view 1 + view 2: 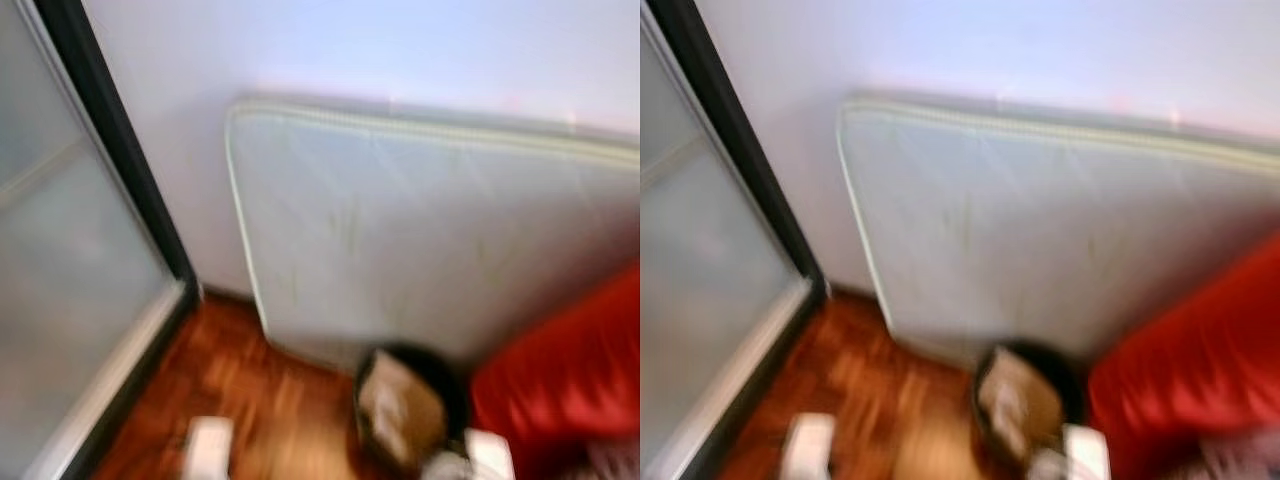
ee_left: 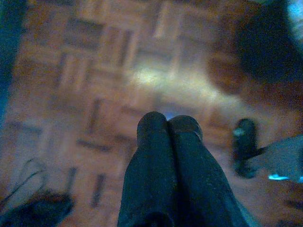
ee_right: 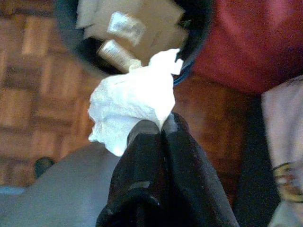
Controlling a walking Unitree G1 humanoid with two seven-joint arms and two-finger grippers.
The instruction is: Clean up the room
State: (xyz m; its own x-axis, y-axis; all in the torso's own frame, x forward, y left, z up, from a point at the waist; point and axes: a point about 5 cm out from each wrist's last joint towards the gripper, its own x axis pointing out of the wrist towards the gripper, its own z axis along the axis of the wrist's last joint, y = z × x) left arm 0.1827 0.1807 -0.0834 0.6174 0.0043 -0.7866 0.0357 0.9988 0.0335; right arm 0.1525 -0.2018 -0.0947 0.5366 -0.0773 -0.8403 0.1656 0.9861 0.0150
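Right wrist view gives me the right gripper clamped on a crumpled white tissue just at the rim of the black bin on the parquet floor, while the left gripper hangs with fingers pressed together.

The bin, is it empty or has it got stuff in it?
Not empty: the bin holds cardboard and crumpled wrappers.
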